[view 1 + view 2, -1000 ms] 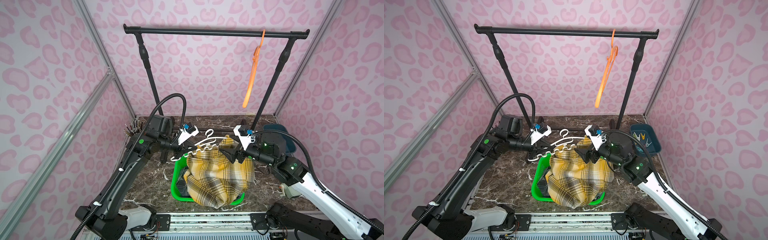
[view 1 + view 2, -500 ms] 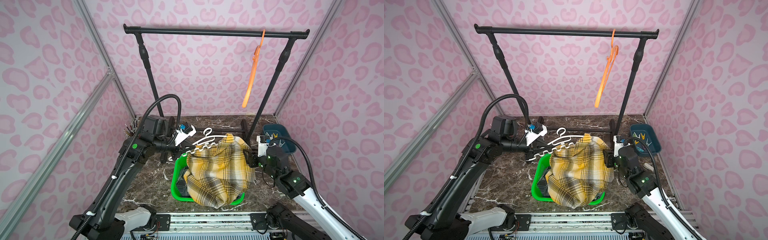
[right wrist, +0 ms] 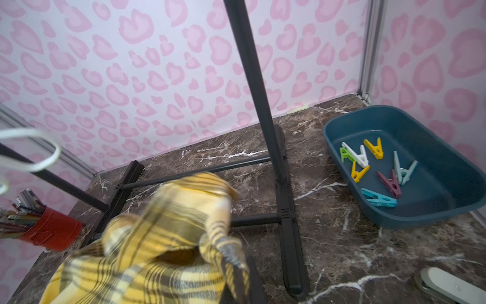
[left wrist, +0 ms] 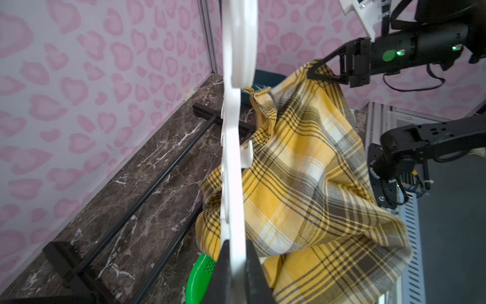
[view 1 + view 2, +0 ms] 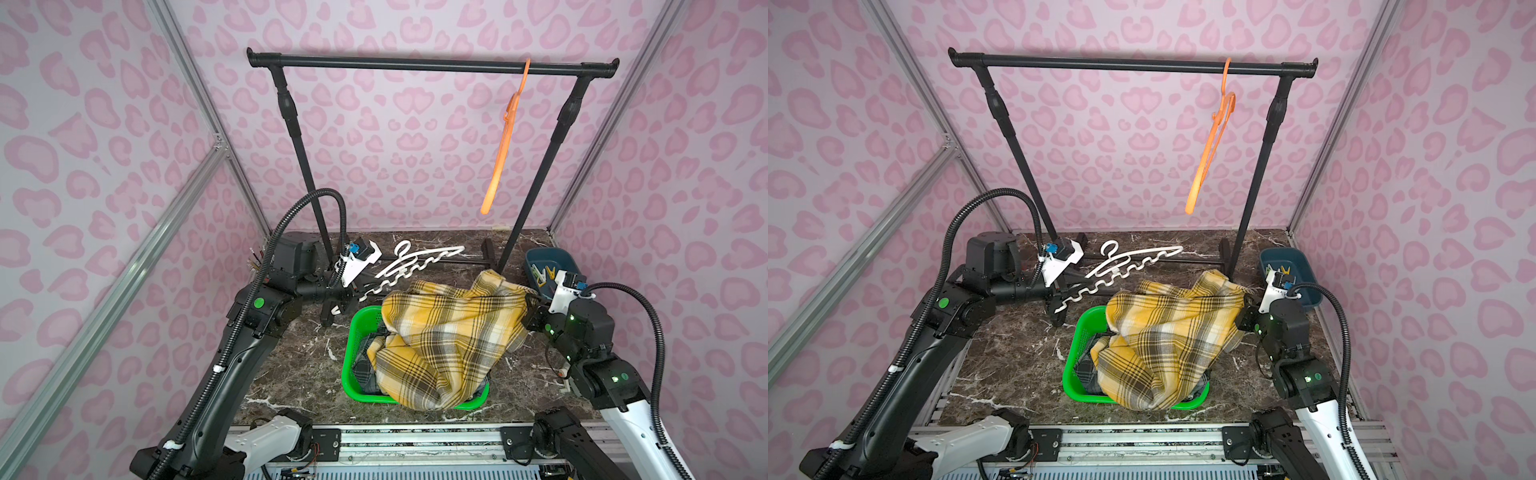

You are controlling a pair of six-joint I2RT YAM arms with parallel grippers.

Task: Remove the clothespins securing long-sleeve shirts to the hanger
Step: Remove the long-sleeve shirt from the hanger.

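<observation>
On the marble floor (image 5: 299,365), the yellow shirt (image 5: 449,332) drapes the green basket (image 5: 351,332); my right claw (image 5: 528,297) pinches its edge, my left claw (image 5: 360,293) clamps the white hanger (image 5: 415,259) beside it. Tugging may topple the basket.

A black garment rack (image 5: 415,64) stood on the marble tabletop (image 5: 291,365). A green basket (image 5: 352,349) sat before it, a dark blue tray (image 3: 420,126) beside its foot.

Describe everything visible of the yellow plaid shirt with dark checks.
The yellow plaid shirt, soft woven cloth with black, grey and cream checks, lies crumpled over the green plastic basket, spilling past its front rim. One edge is raised, pinched in the shut right gripper. A dark plaid garment lies under it in the basket.
</observation>
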